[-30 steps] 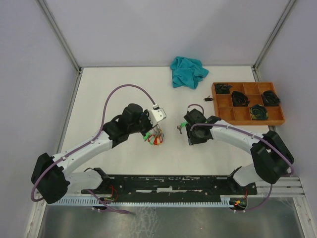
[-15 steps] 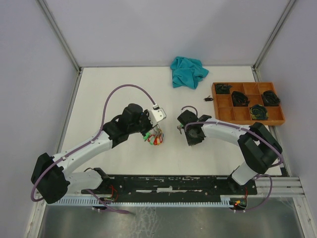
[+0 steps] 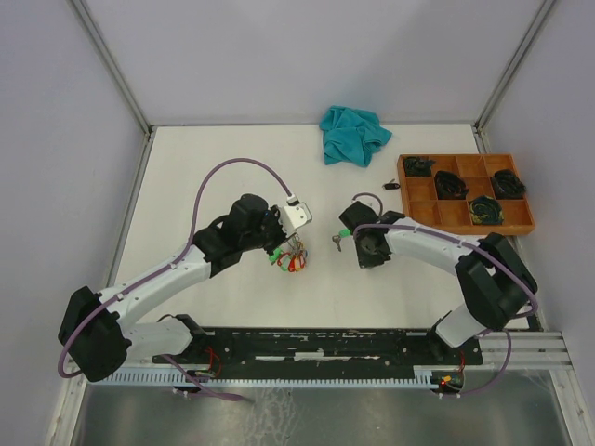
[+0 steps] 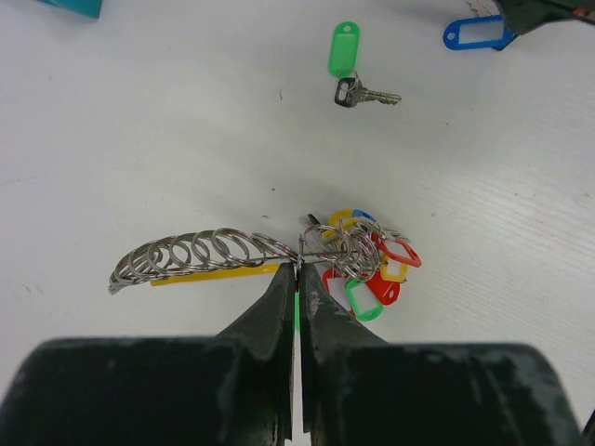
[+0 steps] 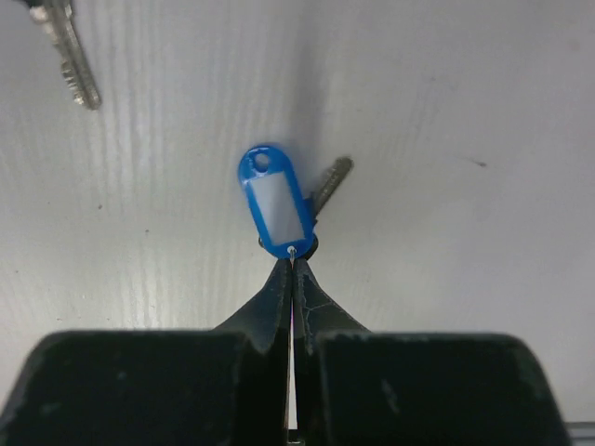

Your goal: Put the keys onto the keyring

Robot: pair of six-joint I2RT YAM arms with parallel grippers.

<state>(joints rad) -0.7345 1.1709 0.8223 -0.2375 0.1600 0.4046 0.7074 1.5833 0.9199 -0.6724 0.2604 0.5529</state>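
**A:** Left claw, nearest first?

**B:** The left gripper was pinched together on the thin wire of the keyring, right at its tips. Silver split loops fanned left of the pinch. The bunch of tagged keys sat just right of it, touching the wire.

**A:** Right claw?

**B:** The right gripper was clamped on the near end of the blue-tagged key, whose blade angled out to the far right from under the tag.

**A:** Beyond?

**B:** The green-tagged key lay loose on the white table, well past the left tips. The teal cloth was farthest.
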